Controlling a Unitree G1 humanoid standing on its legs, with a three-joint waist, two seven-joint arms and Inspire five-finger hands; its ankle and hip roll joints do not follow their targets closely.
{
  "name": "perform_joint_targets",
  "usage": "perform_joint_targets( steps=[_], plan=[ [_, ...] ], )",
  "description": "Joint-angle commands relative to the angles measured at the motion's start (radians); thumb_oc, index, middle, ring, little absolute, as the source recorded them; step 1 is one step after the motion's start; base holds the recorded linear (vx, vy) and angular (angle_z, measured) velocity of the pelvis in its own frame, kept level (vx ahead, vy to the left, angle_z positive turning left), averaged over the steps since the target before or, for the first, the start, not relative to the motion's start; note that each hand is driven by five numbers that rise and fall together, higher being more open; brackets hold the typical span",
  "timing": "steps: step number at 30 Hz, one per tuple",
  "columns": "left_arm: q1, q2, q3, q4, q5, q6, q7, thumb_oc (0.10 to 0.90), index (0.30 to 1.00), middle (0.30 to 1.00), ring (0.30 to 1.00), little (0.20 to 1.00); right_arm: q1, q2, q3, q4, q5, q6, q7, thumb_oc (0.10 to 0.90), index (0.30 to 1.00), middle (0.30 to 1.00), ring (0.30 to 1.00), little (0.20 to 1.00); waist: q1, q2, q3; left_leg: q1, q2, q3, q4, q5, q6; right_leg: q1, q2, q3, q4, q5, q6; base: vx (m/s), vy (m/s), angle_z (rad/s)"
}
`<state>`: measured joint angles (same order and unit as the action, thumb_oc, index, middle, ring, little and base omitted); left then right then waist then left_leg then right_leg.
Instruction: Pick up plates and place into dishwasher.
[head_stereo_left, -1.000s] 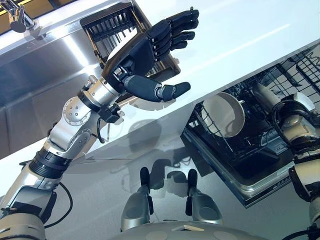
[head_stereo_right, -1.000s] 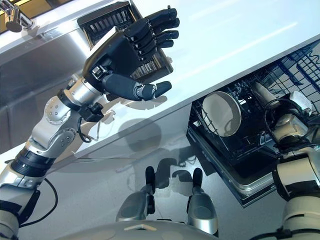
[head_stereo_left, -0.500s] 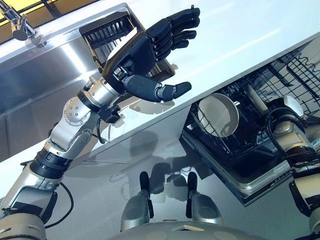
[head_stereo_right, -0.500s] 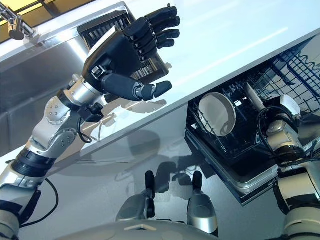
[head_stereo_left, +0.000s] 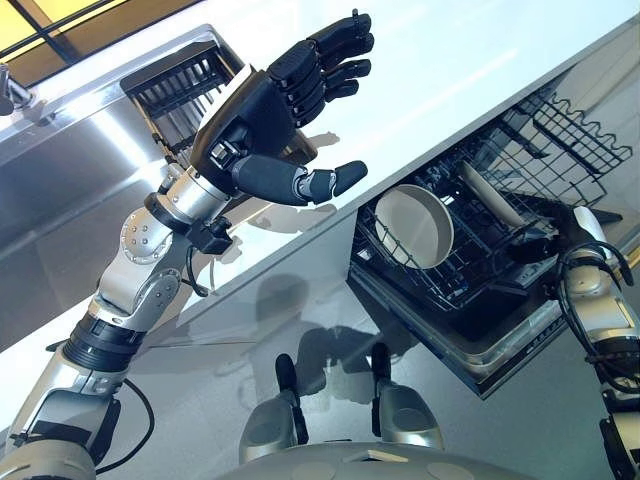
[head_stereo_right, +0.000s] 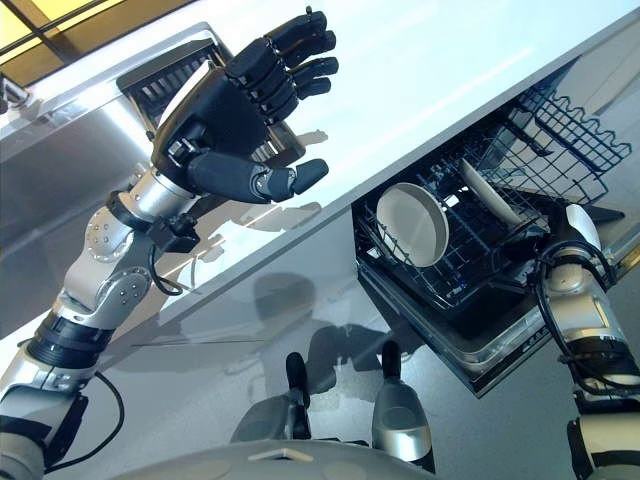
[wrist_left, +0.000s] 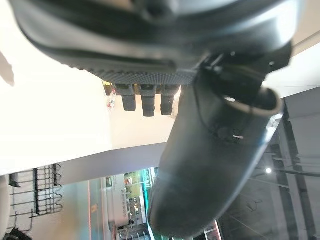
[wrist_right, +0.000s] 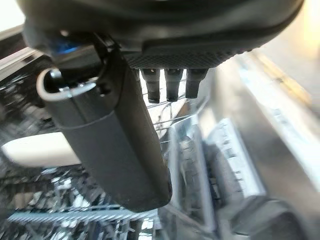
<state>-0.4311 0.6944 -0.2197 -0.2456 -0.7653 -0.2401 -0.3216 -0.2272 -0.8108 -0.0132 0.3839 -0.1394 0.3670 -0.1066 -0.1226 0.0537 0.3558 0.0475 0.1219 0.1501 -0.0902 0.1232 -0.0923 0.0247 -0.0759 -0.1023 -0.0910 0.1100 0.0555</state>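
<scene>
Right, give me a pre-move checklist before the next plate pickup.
1. Left hand free: ok, fingers relaxed, nothing held.
2. Right hand free: ok, fingers straight, nothing between them.
3. Dishwasher rack pulled out: ok.
4. Plates already racked: ok, one round plate and another stand on edge.
5. Drying rack by the sink holds a plate: no, it looks empty.

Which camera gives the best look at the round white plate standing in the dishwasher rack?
The left eye view: the white plate stands on edge in the dishwasher rack, unobstructed. The right eye view shows it equally well. The right wrist view catches a pale blurred edge behind the thumb.
</scene>
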Motion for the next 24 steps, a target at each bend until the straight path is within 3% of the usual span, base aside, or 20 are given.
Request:
perform_joint_targets(
  steps=[1,8,11,14,15,16,24],
  plan=[
    [0.006,-0.028,0.071,-0.080,-0.034,-0.129,-0.004,0.800,0.900,0.900,0.900,0.900,0.026,-0.092,-0.039,-0.106,-0.129,-0.015,-0.029,0.800,0.900,0.900,0.900,0.900,-0.040,-0.067,-0.134,0.039,0.023,0.050,0.003,-0.054,-0.026,0.033,-0.007,0.029,0.004,-0.020,0.059,0.04,0.017,-0.22],
    [0.042,-0.036,0.084,-0.090,-0.019,-0.130,0.002,0.800,0.900,0.900,0.900,0.900,0.117,-0.052,-0.100,-0.229,-0.193,-0.022,-0.030,0.800,0.900,0.900,0.900,0.900,-0.066,-0.065,-0.153,0.052,0.029,0.076,0.003,-0.061,-0.022,0.032,-0.001,0.060,0.004,-0.023,0.062,0.03,0.014,-0.16],
    [0.062,-0.032,0.097,-0.093,-0.024,-0.138,-0.007,0.800,0.900,0.900,0.900,0.900,0.149,-0.038,-0.121,-0.236,-0.231,0.028,-0.004,0.800,0.900,0.900,0.900,0.900,-0.071,-0.063,-0.159,0.054,0.030,0.082,0.003,-0.061,-0.023,0.034,0.000,0.064,0.004,-0.024,0.063,0.01,0.003,-0.03],
    [0.077,-0.030,0.108,-0.106,-0.027,-0.138,-0.009,0.800,0.900,0.900,0.900,0.900,0.186,-0.032,-0.139,-0.237,-0.225,0.031,0.027,0.800,0.900,0.900,0.900,0.900,-0.075,-0.062,-0.161,0.057,0.031,0.085,0.003,-0.062,-0.023,0.036,-0.001,0.062,0.004,-0.026,0.064,0.00,0.000,0.00],
    [0.074,-0.030,0.107,-0.108,-0.030,-0.136,-0.009,0.800,0.900,0.900,0.900,0.900,0.187,-0.034,-0.136,-0.227,-0.203,0.026,0.042,0.388,0.547,0.547,0.547,0.488,-0.074,-0.062,-0.161,0.057,0.031,0.084,0.003,-0.063,-0.022,0.036,-0.002,0.060,0.004,-0.025,0.064,0.00,0.000,0.00],
    [0.068,-0.028,0.101,-0.109,-0.031,-0.133,-0.005,0.800,0.900,0.900,0.900,0.900,0.178,-0.037,-0.125,-0.215,-0.184,0.021,0.043,0.100,0.300,0.300,0.300,0.200,-0.071,-0.061,-0.161,0.058,0.030,0.082,0.003,-0.063,-0.022,0.037,-0.002,0.058,0.004,-0.025,0.064,0.00,0.000,0.00],
    [-0.005,-0.028,0.022,-0.089,-0.033,-0.099,0.005,0.800,0.900,0.900,0.900,0.900,0.020,-0.056,0.039,0.022,-0.104,-0.007,0.024,0.100,0.300,0.300,0.300,0.200,-0.031,-0.059,-0.168,0.062,0.029,0.063,0.003,-0.068,-0.022,0.048,-0.007,0.043,0.004,-0.030,0.061,0.00,0.000,0.00]
  ],
)
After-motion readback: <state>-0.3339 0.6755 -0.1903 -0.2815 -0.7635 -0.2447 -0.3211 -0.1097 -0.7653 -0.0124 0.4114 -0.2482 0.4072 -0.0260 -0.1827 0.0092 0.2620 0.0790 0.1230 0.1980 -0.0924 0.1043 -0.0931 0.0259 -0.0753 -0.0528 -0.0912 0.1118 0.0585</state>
